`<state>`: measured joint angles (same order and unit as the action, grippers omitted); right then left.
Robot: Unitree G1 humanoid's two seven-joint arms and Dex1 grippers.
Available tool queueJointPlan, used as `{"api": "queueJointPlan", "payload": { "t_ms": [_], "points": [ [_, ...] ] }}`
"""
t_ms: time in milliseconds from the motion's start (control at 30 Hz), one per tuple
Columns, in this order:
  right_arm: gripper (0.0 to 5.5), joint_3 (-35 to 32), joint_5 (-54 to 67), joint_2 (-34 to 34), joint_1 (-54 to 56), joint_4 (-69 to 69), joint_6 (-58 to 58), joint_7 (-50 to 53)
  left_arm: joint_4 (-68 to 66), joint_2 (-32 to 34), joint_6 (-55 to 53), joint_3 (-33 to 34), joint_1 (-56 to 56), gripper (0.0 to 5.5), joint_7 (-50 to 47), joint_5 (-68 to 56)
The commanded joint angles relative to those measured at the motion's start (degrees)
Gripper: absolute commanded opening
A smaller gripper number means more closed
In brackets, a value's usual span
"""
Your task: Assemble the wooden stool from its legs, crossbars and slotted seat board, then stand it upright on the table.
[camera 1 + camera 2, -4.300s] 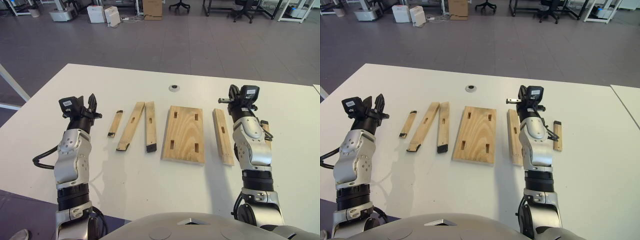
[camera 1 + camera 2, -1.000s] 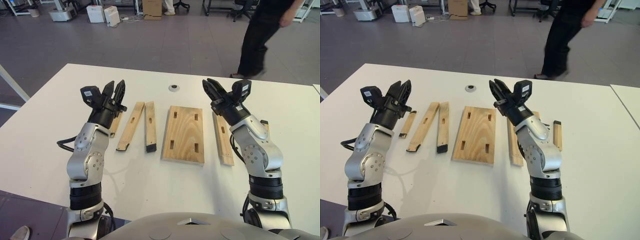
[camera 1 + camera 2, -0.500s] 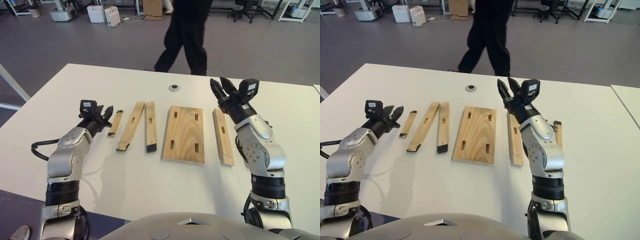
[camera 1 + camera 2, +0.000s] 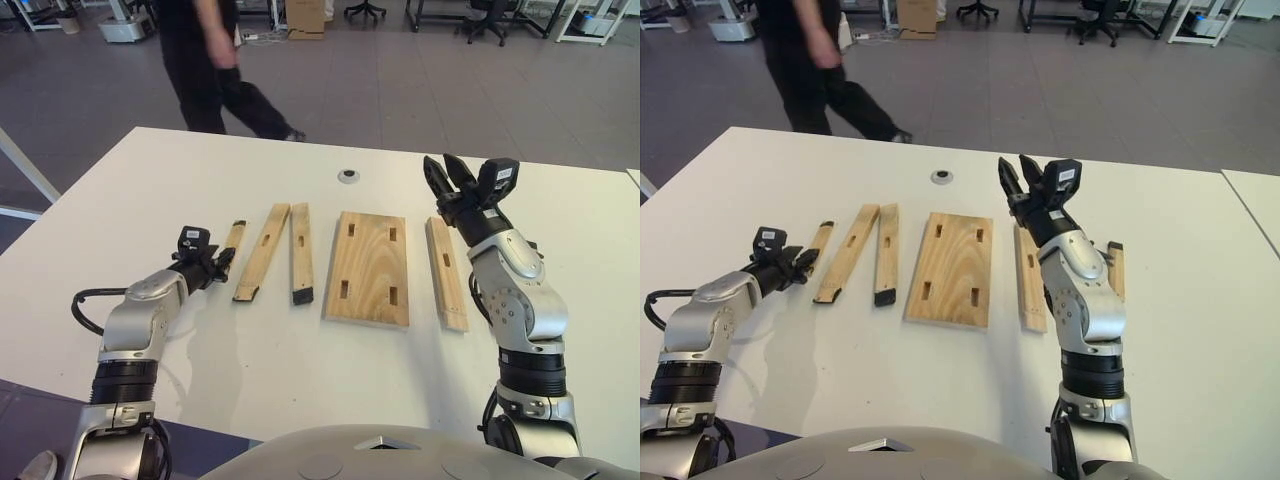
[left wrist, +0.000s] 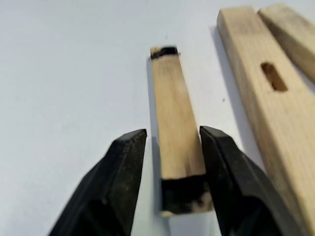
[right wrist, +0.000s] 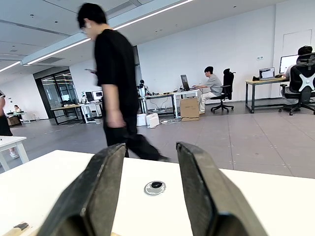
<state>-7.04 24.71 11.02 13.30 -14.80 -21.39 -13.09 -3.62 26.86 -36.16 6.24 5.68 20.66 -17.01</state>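
Six wooden pieces lie flat on the white worktop: one slotted seat board with four slots, three long legs and two short crossbars.

The left end effector sits low over the worktop. Its fingers are spread, one on each side of the dark-tipped near end of the left crossbar. One finger looks to be right against the wood, while the other stands off with a visible gap (so nothing is clamped). Past this crossbar, toward the middle, lie the nearest leg and just beside it the second leg, then the seat board.

The right end effector is raised above the worktop with its fingers spread apart, holding and touching nothing. Below it, running back toward the robot, is the third leg, just beside the board's right edge. The right crossbar lies on the outer side of that arm, partly hidden by it. To the left of the right end effector, a small round fitting is set in the worktop.
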Motion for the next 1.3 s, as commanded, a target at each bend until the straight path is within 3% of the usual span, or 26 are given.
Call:
{"api": "queueJointPlan", "payload": {
  "t_ms": [33, 100, 267, 433, 600, 733, 1067, 1300],
  "points": [
    [1.95, -0.9, -0.2, -0.3, 1.2, 0.3, 0.1, 0.8, -2.9, -0.8, -0.7, -1.6, -1.8, 2.00, 0.8, 1.5],
    [1.95, -1.0, -0.3, -0.6, 1.1, 0.1, -0.1, 1.1, -4.1, -0.9, -0.1, -2.3, -3.0, 2.00, 1.2, 1.9],
    [1.99, -1.4, -0.4, -0.6, 0.8, -0.2, 0.0, 1.8, -4.3, 0.1, 0.8, -2.2, -6.0, 1.30, 2.6, 2.8],
    [1.99, -1.6, -0.5, -0.7, 1.0, -0.1, 0.0, 2.1, -4.4, 1.2, 3.2, -2.3, -6.0, 1.30, 3.1, 4.2],
    [1.99, -2.4, 3.4, -2.1, 2.7, -0.8, -2.1, 2.3, 2.9, 1.9, 10.7, 4.1, 0.7, 1.29, 1.2, 2.0],
    [1.99, -1.4, 5.1, -2.6, 3.1, -1.5, -3.4, 1.8, 8.7, 1.8, 11.9, 5.6, 4.5, 1.29, 2.0, 0.6],
    [1.99, -5.5, 22.7, -8.1, 9.2, -2.7, -11.8, 5.6, 16.7, -2.1, 15.4, -4.0, 12.8, 1.29, 8.4, -0.2],
    [1.99, -5.0, 35.9, -13.5, 13.0, -2.0, -19.6, 14.6, 16.8, -3.5, 18.6, -10.7, 13.7, 1.29, 10.7, 3.2]
  ]
}}
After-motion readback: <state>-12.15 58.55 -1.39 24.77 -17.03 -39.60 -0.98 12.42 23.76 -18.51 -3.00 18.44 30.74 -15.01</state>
